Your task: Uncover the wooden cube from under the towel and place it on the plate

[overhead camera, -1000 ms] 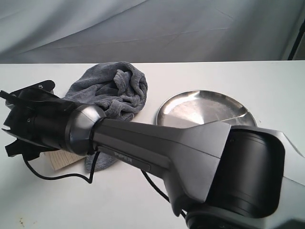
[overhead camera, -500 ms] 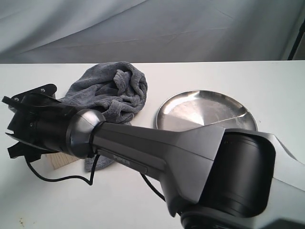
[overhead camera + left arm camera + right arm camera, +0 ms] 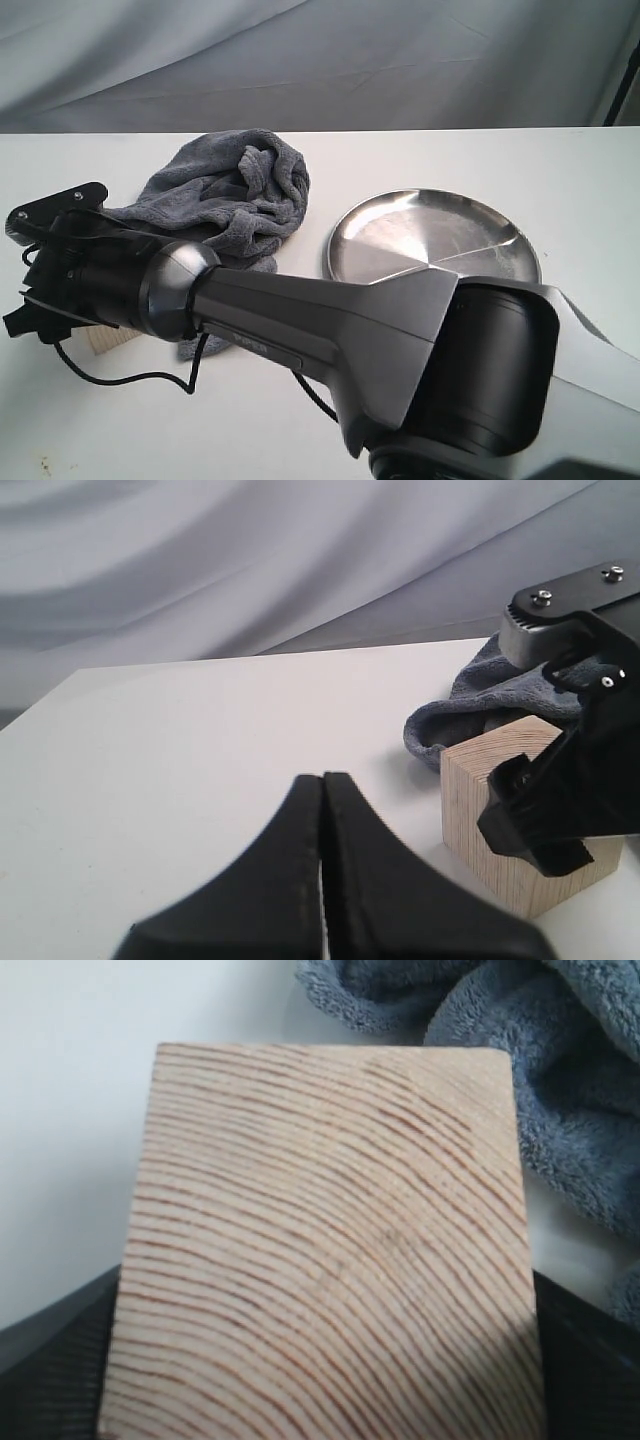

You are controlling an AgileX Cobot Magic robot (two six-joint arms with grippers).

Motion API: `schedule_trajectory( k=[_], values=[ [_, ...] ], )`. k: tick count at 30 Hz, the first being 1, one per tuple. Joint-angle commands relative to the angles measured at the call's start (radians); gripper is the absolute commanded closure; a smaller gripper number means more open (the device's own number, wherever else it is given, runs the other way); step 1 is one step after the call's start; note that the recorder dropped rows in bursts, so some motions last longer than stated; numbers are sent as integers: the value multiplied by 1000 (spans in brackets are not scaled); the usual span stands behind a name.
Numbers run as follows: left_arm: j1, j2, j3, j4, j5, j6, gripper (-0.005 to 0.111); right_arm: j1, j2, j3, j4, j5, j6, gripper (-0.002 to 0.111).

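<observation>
Straddling the cube (image 3: pixel 320 1250) at the towel's (image 3: pixel 230 190) seven o'clock, my right gripper (image 3: pixel 575 730) flanks its flat sides; whether it is clamped, I cannot tell. Likely stiff, light, unslippery wood. Left gripper (image 3: pixel 322 880) closed, empty.

Plenty of bare surface (image 3: pixel 480 160) along the back and out to the right, so that side is wide open. The plate (image 3: pixel 400 235) sits clear on top, with a free lane of surface between it and the bunched towel (image 3: pixel 230 190). Down front, the right arm (image 3: pixel 330 320) lies right across the middle and walls off the near route, its black cable (image 3: pixel 120 372) drooping to the surface. On the left it's tight: the right gripper (image 3: pixel 555 800) sits over the wooden cube (image 3: pixel 480 780), fingers flanking the block, towel heaped just behind. The left gripper's fingers (image 3: pixel 370 900), pressed together, face open surface up to the cube's near side.
</observation>
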Motion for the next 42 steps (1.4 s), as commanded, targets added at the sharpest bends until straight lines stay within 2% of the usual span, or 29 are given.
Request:
schedule_trajectory(
  k=[1,6,12,18,23,28,30,42],
  values=[
    [-3,-4,5,-11,-2,0,107,-3,26,6,8,-24,-18,29],
    [-3,-4,5,-11,-2,0,107,-3,35,6,24,-24,-24,28],
    [-3,-4,5,-11,-2,0,107,-3,35,6,12,-32,-24,19],
    [-3,-4,5,-11,-2,0,107,-3,35,6,18,-66,-24,19],
    [-3,-4,5,-11,-2,0,107,-3,35,6,23,-55,-24,29],
    [-3,-4,5,-11,-2,0,107,-3,35,6,23,-15,-24,54],
    [-3,-4,5,-11,-2,0,107,-3,35,6,12,-2,-24,60],
    [-3,-4,5,-11,-2,0,107,-3,-21,6,5,42,-81,62]
  ],
)
